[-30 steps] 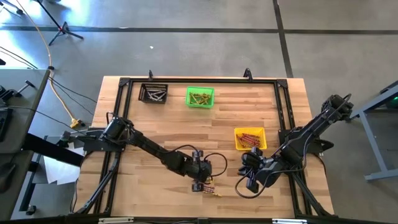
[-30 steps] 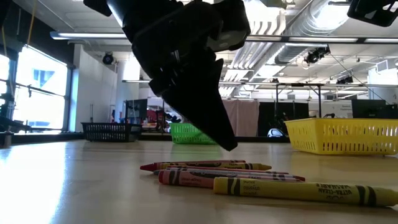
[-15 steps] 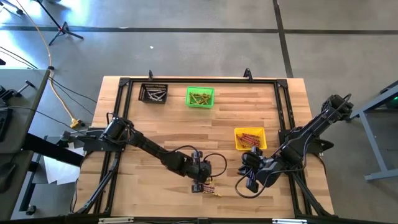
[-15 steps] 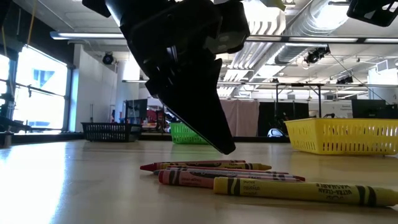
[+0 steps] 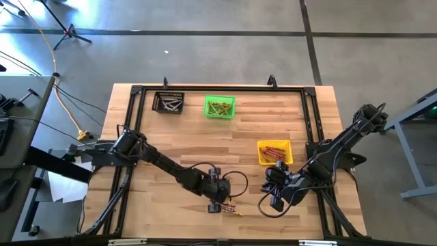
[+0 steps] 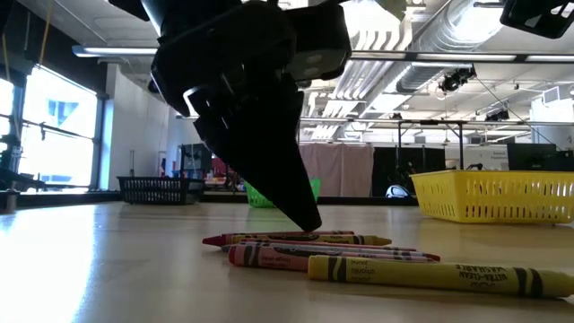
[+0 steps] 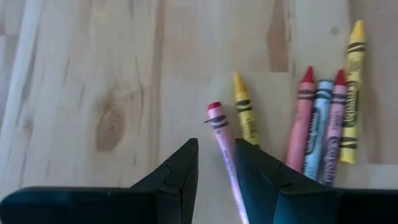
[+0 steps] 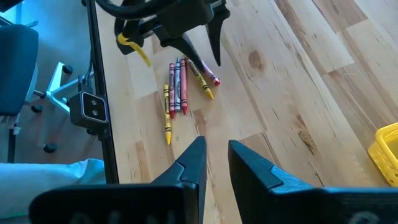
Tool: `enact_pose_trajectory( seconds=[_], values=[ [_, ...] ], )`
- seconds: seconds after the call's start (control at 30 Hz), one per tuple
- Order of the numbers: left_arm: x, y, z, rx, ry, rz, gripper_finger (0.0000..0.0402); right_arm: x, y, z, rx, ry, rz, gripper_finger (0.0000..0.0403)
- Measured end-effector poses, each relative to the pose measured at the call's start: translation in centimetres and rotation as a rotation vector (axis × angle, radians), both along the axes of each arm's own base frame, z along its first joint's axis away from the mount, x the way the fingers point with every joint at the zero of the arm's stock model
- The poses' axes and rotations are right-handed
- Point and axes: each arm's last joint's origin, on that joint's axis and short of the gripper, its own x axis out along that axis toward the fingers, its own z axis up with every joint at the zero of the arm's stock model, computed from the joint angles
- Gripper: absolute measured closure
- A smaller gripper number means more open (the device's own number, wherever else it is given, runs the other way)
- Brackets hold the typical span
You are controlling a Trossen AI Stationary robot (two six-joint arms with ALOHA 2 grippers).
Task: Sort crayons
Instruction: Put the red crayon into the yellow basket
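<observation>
A: Six crayons [image 7: 311, 121] are lying loose near the table's front edge; what is the left gripper [image 7: 216, 163] doing?

B: It's hovering over a pink crayon [image 7: 222, 140], fingers narrowly parted and straddling it, gripping nothing. I judge it's mid-pick: lower, then close.

A: And the right gripper [image 8: 213, 160]?

B: Waiting nearby, slightly parted, holding nothing.

Your wooden counter [image 5: 198, 137] carries a black bin [image 5: 168, 103] and a green bin [image 5: 220, 106] along its far edge, a yellow bin [image 5: 274, 152] toward the right, and loose crayons [image 5: 231, 207] lying at the near edge.
</observation>
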Motion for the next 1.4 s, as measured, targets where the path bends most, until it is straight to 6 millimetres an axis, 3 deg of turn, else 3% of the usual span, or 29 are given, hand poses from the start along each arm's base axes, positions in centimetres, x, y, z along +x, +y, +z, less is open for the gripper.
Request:
enact_pose_trajectory(
  seconds=[0.37, 0.7, 0.8, 0.97, 1.1, 1.4],
  values=[
    [-0.2, 0.1, -0.1, 0.004, 0.025, 0.014, 0.031, 0.0, 0.0, 0.0, 0.0, 0.0, 0.0, 0.035],
    [-0.5, -0.8, -2.0, 0.004, 0.061, 0.077, 0.0311, 0.0, 0.0, 0.0, 0.0, 0.0, 0.0, 0.035],
    [-0.5, -0.8, -2.0, -0.002, 0.046, 0.133, 0.0325, 0.0, 0.0, 0.0, 0.0, -0.001, 0.0, 0.035],
    [-0.4, -0.6, -2.0, -0.038, 0.035, 0.202, 0.0388, 0.0, 0.0, 0.0, 0.002, 0.0, -0.002, 0.035],
    [-0.2, -0.5, -2.0, -0.06, 0.023, 0.246, 0.0393, 0.0, 0.0, 0.0, 0.006, 0.0, -0.007, 0.035],
    [0.1, 0.3, 0.3, -0.062, -0.047, 0.21, 0.04, 0.0, 0.0, 0.0, 0.007, 0.0, -0.009, 0.035]
  ],
)
